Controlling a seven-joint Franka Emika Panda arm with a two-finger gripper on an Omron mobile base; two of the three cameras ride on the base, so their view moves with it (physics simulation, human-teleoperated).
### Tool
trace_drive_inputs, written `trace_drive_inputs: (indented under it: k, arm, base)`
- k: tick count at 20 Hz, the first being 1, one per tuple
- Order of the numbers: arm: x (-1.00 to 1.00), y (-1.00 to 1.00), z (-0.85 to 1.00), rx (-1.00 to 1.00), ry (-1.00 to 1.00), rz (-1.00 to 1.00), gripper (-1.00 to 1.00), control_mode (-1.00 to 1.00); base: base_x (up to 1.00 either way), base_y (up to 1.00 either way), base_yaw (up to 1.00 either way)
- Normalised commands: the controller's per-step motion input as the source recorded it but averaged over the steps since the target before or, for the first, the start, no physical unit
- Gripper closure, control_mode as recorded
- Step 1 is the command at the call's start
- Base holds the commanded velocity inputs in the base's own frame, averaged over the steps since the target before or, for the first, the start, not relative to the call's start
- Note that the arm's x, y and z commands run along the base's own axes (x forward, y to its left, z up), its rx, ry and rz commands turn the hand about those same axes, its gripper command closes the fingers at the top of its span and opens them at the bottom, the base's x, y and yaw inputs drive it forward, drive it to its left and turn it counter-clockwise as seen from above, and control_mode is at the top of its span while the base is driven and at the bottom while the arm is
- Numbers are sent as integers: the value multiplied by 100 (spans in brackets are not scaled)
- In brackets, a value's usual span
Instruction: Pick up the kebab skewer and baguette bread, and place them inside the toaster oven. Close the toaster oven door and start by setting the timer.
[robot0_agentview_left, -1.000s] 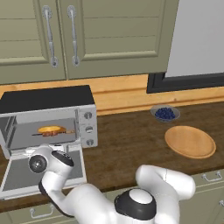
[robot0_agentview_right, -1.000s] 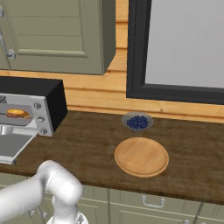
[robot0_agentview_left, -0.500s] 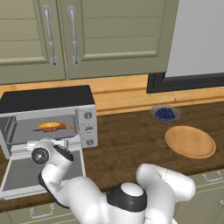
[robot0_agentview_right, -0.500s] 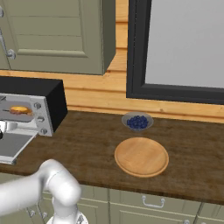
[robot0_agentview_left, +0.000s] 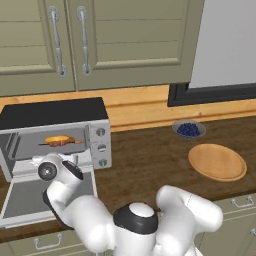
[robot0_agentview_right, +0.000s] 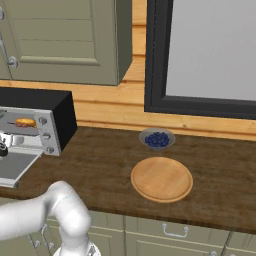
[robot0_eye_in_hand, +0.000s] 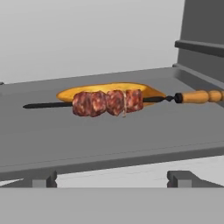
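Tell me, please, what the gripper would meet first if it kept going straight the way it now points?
Probably the kebab skewer, lying across the oven tray in front of the baguette bread; depth is hard to judge, so the tray's front edge might come first.

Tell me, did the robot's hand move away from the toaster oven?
No. In the left base view the hand has moved away from the camera, from over the toaster oven's open door up to its mouth.
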Motion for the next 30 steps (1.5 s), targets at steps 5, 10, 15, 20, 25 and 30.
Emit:
trace_drive_inputs:
  k: [5,10,15,20,25,30]
  arm:
    - [35,0,0,0,0,0,-100,-100]
    - [28,0,0,0,0,0,-100,-100]
    - [12,0,0,0,0,0,-100,-100]
    - [-31,16,6,0,0,0,-100,-100]
    - [-75,42,21,0,0,-7,-100,-100]
    - [-72,37,15,0,0,-7,-100,-100]
  base:
    - [0,0,0]
    - [0,0,0]
    - [0,0,0]
    - [0,0,0]
    - [0,0,0]
    - [0,0,0]
